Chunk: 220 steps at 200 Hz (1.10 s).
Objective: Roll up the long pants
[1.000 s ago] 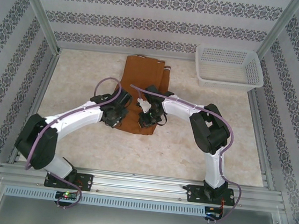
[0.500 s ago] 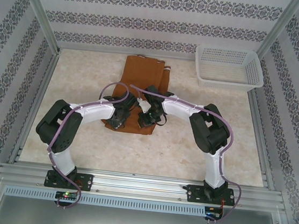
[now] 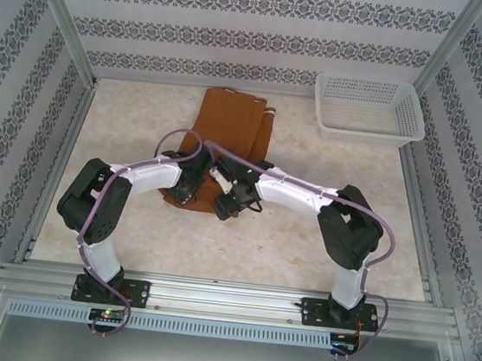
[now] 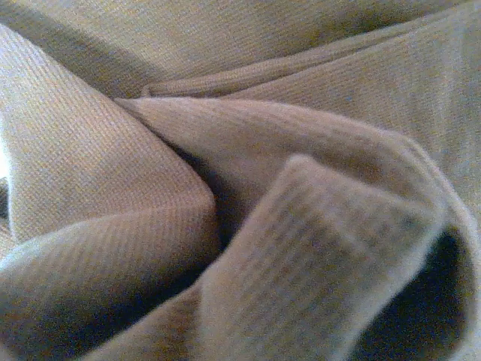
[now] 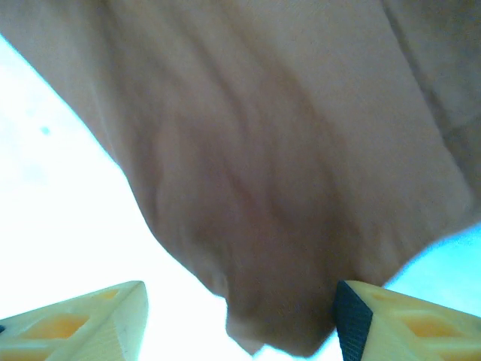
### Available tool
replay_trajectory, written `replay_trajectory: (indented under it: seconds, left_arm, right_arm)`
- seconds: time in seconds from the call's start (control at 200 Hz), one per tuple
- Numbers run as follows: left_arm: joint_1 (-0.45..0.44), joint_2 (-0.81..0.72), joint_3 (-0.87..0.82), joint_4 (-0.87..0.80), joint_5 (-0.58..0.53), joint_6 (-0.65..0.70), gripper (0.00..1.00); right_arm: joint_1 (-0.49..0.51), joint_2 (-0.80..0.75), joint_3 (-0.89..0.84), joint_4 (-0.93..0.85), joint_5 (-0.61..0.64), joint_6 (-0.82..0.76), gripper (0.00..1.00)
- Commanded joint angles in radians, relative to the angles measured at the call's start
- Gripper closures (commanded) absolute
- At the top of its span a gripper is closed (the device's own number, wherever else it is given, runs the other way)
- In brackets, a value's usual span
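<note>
Counter [image 3: 124, 132]: pale, marbled, walled in by patterned panels. The long pants [image 3: 230, 123] lie lengthwise along its middle. Their far end is close to the back wall and their near end is turned up in a thick fold where both arms meet. By my judgement the roll is barely begun. Risk: only one side of that fold looks pinched, so the turn could slacken or go skew, one edge running ahead of the other into a cone. The soft cloth could also slide whole across the counter rather than wind. The arms crowd together over the fold and might knock each other on the next turn. Basket [image 3: 369, 110]: white, far right corner, well apart from the pants and not in the way; nothing else lies in the cloth's path. Left fingers [image 3: 186, 190]: closed tight. Ribbed cloth is bunched right against their wrist camera, so I read them as gripping the fold, though the tips are hidden. Right fingers [image 5: 90, 316]: standing wide, yellow tips either side of a hanging corner of cloth, clamping nothing.
</note>
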Motion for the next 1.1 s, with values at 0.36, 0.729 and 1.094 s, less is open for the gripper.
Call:
replay_trajectory:
  seconds: [0.36,0.729,1.094]
  left_arm:
    - [0.011,0.022,0.026,0.007,0.07,0.045,1.0]
    - [-0.007,-0.012,-0.004,0.022,0.09,0.036,1.0]
    - [-0.013,-0.096,-0.033,0.005,0.053,0.029,1.0]
  right_arm:
    - [0.248,0.074,-0.106,0.227,0.593,-0.285,0.29]
    - [0.22,0.156,-0.125,0.583,0.774,-0.636,0.32]
    - [0.113,0.186,-0.119,0.487,0.572,-0.549,1.0]
